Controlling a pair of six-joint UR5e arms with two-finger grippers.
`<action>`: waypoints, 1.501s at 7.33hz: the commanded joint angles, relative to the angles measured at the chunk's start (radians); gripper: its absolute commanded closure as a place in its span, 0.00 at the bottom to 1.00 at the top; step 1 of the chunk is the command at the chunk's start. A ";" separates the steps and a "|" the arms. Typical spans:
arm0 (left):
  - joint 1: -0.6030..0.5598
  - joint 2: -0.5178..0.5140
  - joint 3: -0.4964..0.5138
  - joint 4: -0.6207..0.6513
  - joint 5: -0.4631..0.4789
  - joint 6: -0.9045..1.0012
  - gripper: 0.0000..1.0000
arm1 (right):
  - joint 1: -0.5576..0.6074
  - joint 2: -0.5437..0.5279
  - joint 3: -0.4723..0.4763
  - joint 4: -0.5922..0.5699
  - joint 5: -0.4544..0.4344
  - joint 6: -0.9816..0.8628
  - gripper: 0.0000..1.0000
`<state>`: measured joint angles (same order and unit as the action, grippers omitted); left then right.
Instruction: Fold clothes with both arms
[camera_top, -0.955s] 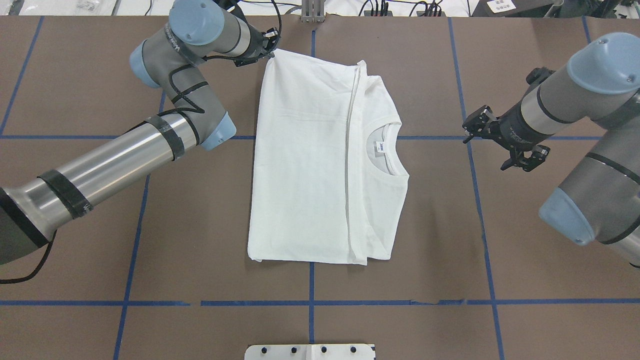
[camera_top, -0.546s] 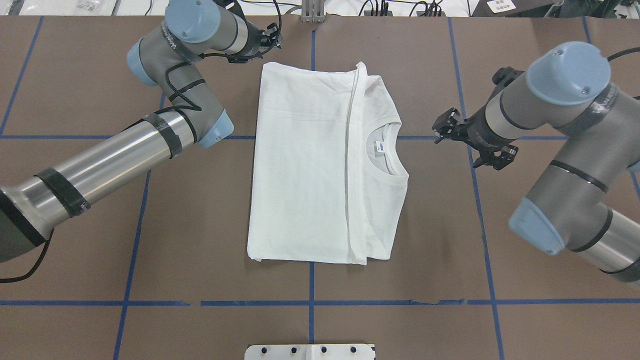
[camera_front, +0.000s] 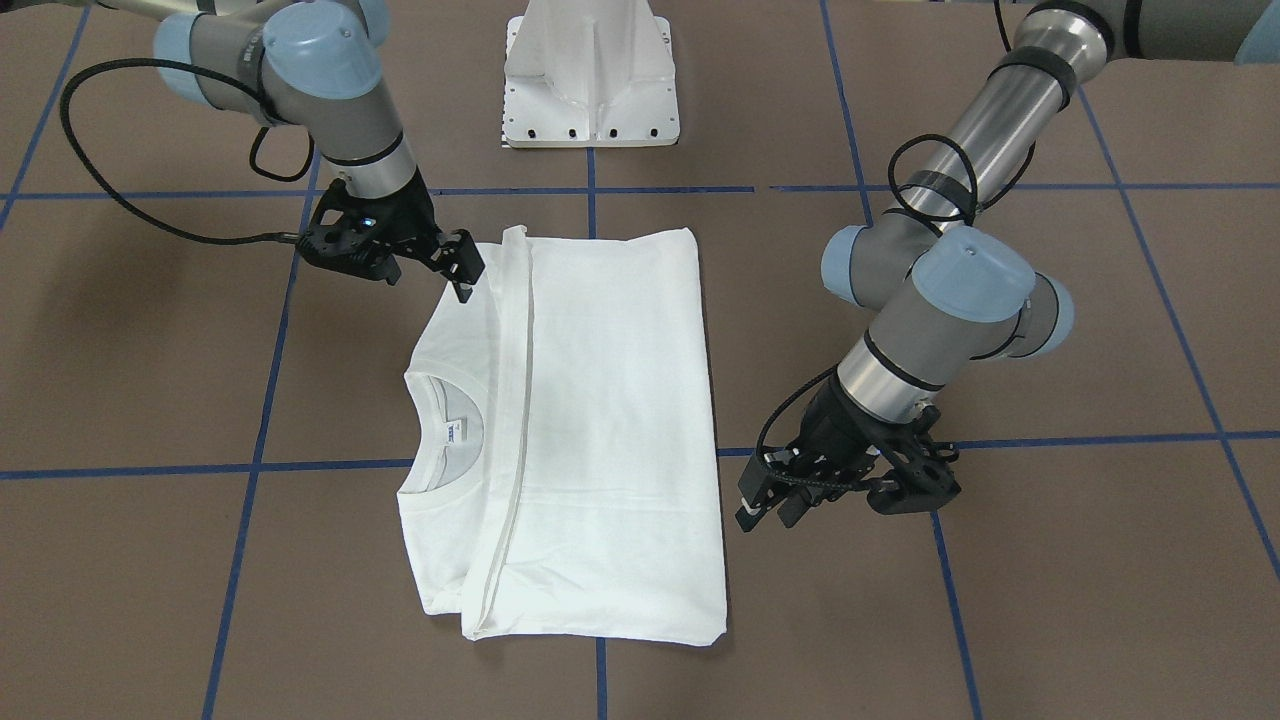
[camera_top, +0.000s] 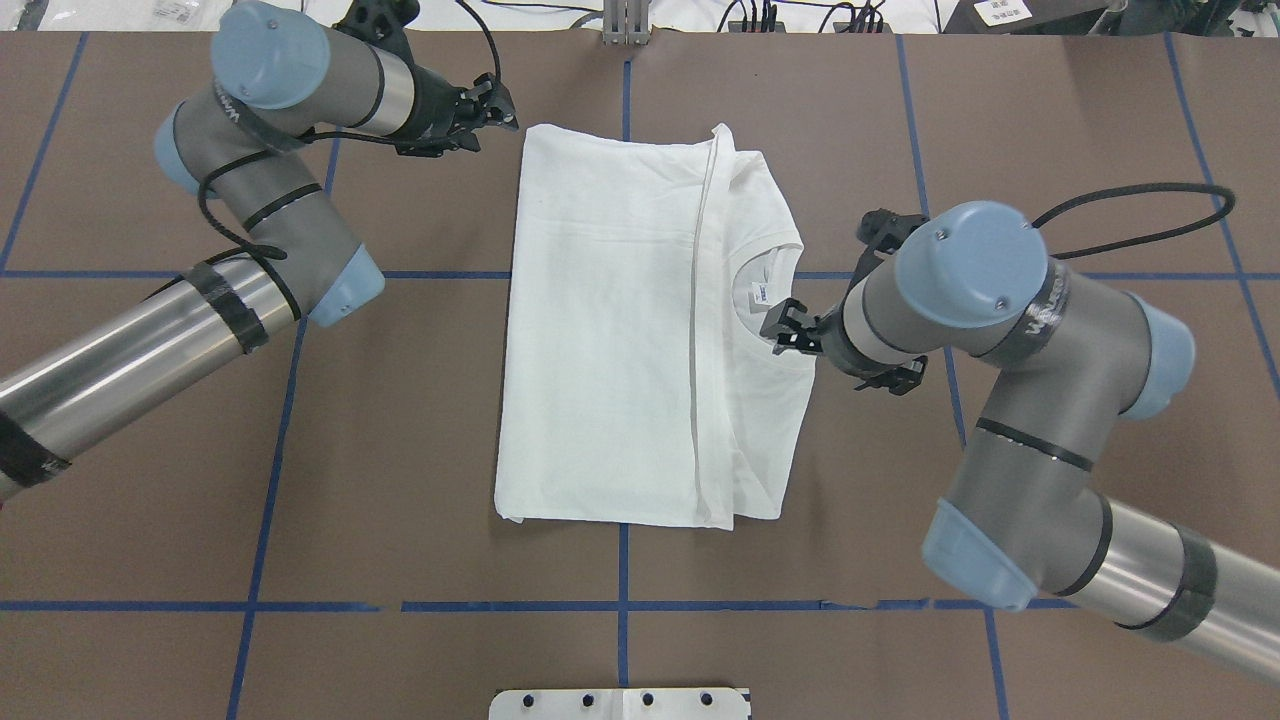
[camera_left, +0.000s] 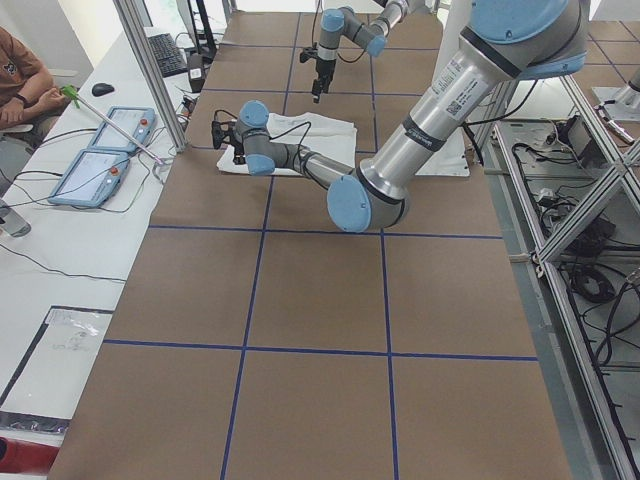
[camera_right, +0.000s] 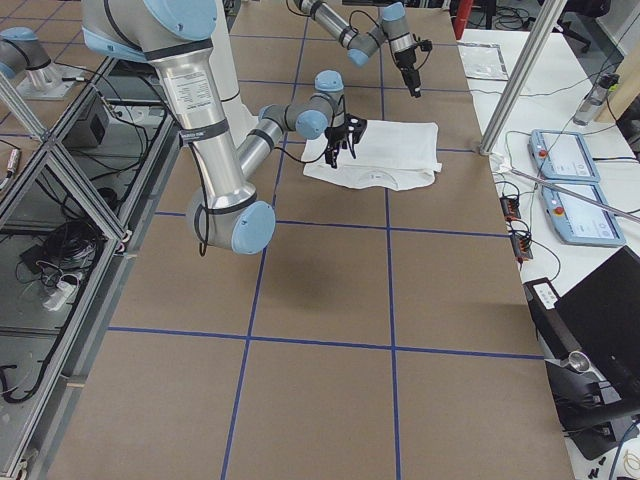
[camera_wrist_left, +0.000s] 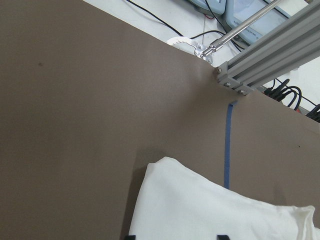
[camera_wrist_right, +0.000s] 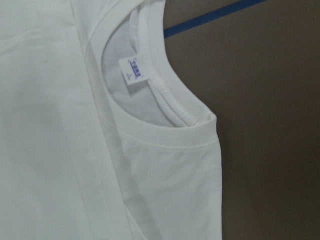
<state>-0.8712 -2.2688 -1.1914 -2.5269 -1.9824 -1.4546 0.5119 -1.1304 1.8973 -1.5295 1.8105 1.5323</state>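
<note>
Looks mostly done: on the table (camera_top: 400, 450), shows the T-shirt (camera_top: 610, 330) folded flat at centre, perhaps one fold left. Hovers with right gripper (camera_top: 785, 332) spread empty over the collar (camera_wrist_right: 156, 86), left gripper (camera_top: 497, 105) spread empty beside the far corner.

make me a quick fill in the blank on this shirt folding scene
The folded shirt is ___ in colour. Of the left gripper and right gripper, the one beside the collar is the ___. The tape lines on the table are ___. Missing: white; right; blue.
</note>
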 joint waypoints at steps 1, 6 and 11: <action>-0.029 0.113 -0.124 0.000 -0.065 0.000 0.37 | -0.111 0.075 -0.017 -0.104 -0.060 -0.133 0.00; -0.032 0.149 -0.163 0.000 -0.076 -0.001 0.32 | -0.173 0.202 -0.151 -0.251 -0.096 -0.322 0.00; -0.031 0.149 -0.163 0.000 -0.081 -0.001 0.30 | -0.179 0.202 -0.162 -0.331 -0.088 -0.405 0.00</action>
<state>-0.9030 -2.1200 -1.3545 -2.5265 -2.0631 -1.4558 0.3334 -0.9321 1.7416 -1.8574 1.7193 1.1355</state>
